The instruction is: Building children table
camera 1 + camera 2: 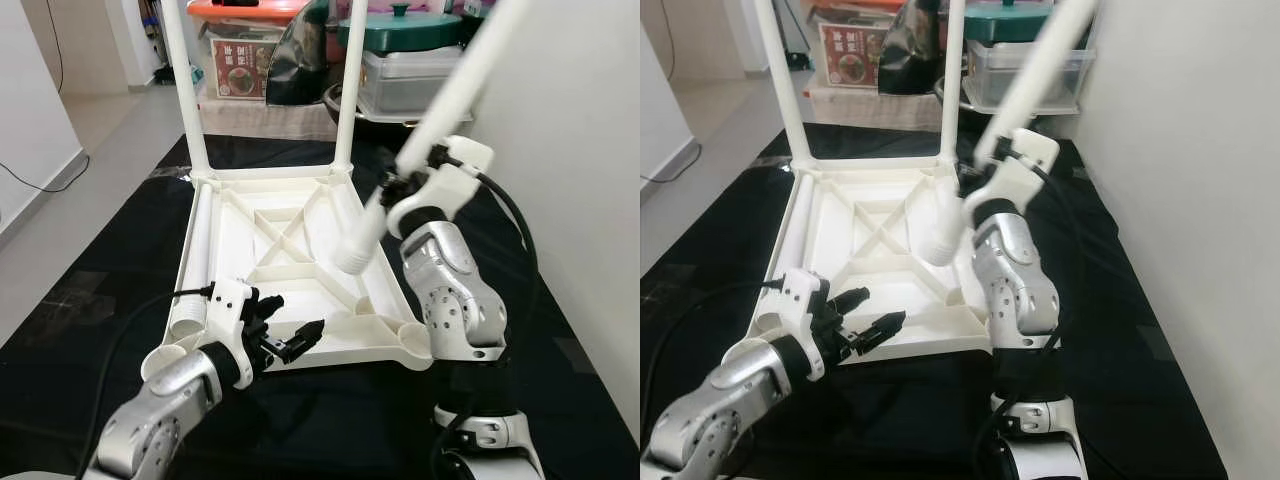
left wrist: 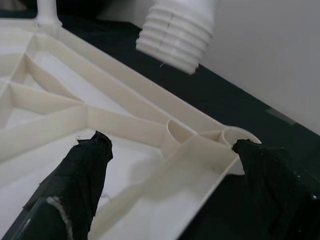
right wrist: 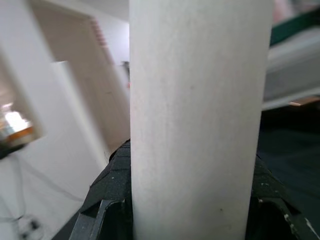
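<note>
Left eye view: the upturned white tabletop (image 1: 290,270) lies on a black mat (image 1: 560,300) on a table, two legs upright at its far corners. The right tool (image 1: 392,188) is clamped on a slanted loose leg (image 1: 440,120) over its right side.

Left wrist view: the left tool (image 2: 170,195), fingers apart, hovers at the near edge by a corner socket (image 2: 235,136).

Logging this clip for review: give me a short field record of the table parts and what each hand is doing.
tabletop: white tabletop upside down on black mat
fitted legs: two, upright at far corners
loose leg: lying inside the left edge
right hand: shut on held leg, threaded end tilted over the tabletop's right half
left hand: open, at near edge
</note>
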